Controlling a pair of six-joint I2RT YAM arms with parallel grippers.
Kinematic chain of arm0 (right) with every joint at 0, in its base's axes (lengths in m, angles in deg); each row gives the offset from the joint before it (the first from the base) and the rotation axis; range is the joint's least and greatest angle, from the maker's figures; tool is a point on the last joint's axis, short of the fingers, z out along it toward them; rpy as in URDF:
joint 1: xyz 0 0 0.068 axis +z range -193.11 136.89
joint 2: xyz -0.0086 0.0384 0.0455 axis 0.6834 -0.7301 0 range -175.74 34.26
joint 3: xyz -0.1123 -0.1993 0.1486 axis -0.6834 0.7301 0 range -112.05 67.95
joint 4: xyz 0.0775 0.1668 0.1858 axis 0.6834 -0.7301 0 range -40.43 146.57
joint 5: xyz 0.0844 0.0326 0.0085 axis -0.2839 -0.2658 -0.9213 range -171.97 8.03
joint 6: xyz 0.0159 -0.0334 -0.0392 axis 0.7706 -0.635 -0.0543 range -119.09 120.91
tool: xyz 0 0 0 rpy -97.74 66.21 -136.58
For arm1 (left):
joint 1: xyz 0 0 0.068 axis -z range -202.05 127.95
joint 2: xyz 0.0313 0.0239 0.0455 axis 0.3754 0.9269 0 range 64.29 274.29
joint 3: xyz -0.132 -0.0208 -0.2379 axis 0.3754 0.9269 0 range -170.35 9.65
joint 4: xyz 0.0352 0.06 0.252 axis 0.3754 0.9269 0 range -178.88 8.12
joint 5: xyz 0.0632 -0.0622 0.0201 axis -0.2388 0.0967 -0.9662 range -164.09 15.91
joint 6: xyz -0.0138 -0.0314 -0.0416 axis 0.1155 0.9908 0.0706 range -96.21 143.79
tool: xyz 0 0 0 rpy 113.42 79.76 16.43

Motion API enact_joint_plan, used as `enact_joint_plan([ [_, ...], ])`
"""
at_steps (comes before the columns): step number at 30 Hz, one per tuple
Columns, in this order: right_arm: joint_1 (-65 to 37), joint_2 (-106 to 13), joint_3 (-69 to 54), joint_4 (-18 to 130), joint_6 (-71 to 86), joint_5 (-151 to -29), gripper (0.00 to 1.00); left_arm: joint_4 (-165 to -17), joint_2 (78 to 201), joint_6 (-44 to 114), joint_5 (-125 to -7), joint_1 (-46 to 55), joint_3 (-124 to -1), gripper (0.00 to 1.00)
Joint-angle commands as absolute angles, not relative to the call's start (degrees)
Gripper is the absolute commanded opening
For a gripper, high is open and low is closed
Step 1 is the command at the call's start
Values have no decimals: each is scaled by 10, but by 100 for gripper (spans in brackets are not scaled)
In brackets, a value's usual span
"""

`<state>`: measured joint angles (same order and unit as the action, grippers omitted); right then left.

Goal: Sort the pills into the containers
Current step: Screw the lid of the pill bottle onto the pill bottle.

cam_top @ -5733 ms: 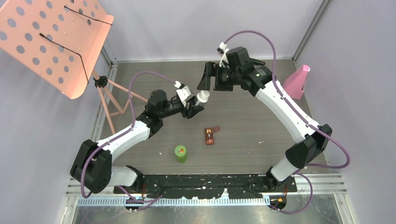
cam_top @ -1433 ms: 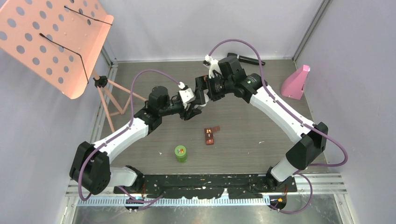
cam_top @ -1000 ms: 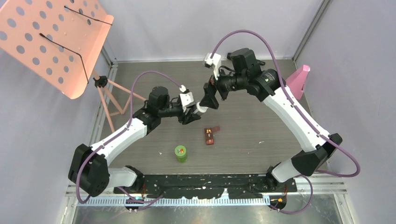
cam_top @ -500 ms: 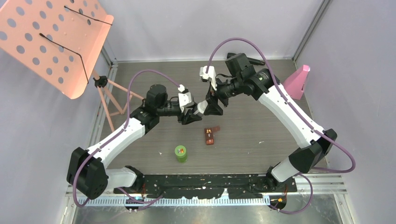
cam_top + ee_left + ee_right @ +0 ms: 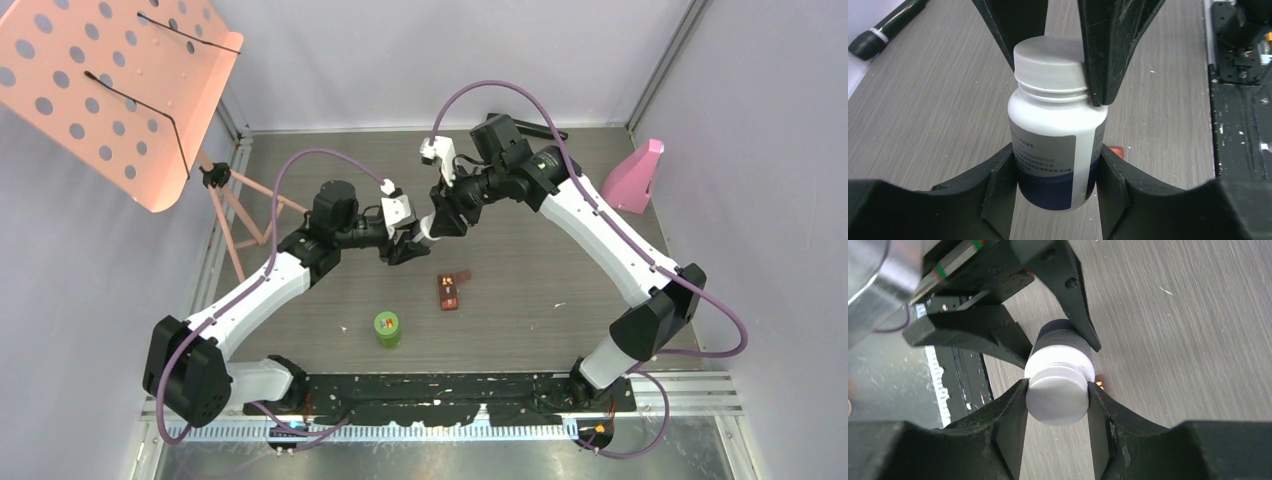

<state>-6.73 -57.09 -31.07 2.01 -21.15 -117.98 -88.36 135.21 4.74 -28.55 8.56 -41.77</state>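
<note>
Right gripper has swung back in & now clamps the cap of the white bottle. Left gripper grips the bottle's body, held in air over the table middle, twd far edge. Green bottle stands nr near edge, brown case nr centre.
</note>
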Motion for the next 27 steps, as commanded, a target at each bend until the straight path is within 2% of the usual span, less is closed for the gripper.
enact_joint_plan([
  [1,-48,-601,-309,71,-24,-1065,16,-962,1337,36,-326,90,-429,0],
  [3,-41,-608,-305,68,69,-1018,16,-983,1339,36,-350,90,-421,0],
  [5,-32,-594,-280,92,146,-987,20,-995,1341,39,-362,90,-416,0],
  [9,-28,-552,-216,199,238,-968,47,-1011,1344,49,-368,90,-403,0],
  [10,-30,-549,-222,209,239,-968,61,-1012,1344,50,-370,90,-398,0],
  [12,-37,-539,-236,222,227,-988,77,-1007,1344,52,-372,90,-391,0],
  [14,-56,-523,-242,240,217,-1017,90,-1003,1344,51,-370,90,-385,0],
  [16,-84,-509,-251,244,205,-1051,98,-1000,1344,53,-361,89,-382,0],
  [23,-146,-472,-255,226,46,-1209,100,-993,1347,73,-310,90,-396,0],
  [27,-146,-458,-251,170,-126,-1297,88,-966,1353,77,-266,90,-419,0],
])
